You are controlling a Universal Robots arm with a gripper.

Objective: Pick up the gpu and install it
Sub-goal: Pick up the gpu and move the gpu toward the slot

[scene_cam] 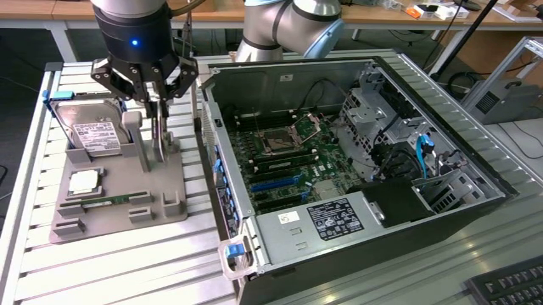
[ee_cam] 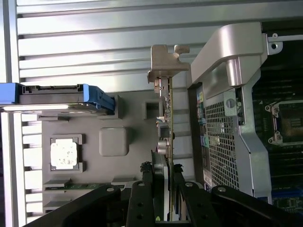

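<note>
**A:** What is the hand doing?

**B:** It is pinching the gpu. The fingers are pressed against both faces of the card's upper edge. The card hangs on edge straight below the hand, with its lower edge down at the grey tray. I can't tell whether it has left its slot.

**A:** What could go wrong?

**B:** The grip is narrow and sits on a thin board, so I'd expect the card to swing or slip if its metal bracket catches on a tray post. The open computer case stands just beside the hand. A sideways move made too low could knock the bracket against that wall. A tilted card might also jam at the motherboard instead of seating.

**A:** And the count?

**B:** One gpu. On the tray, away from the case, there is one hard drive, one processor and one RAM stick. There is one tray, one case and one hand, all over one slatted counter.
</note>
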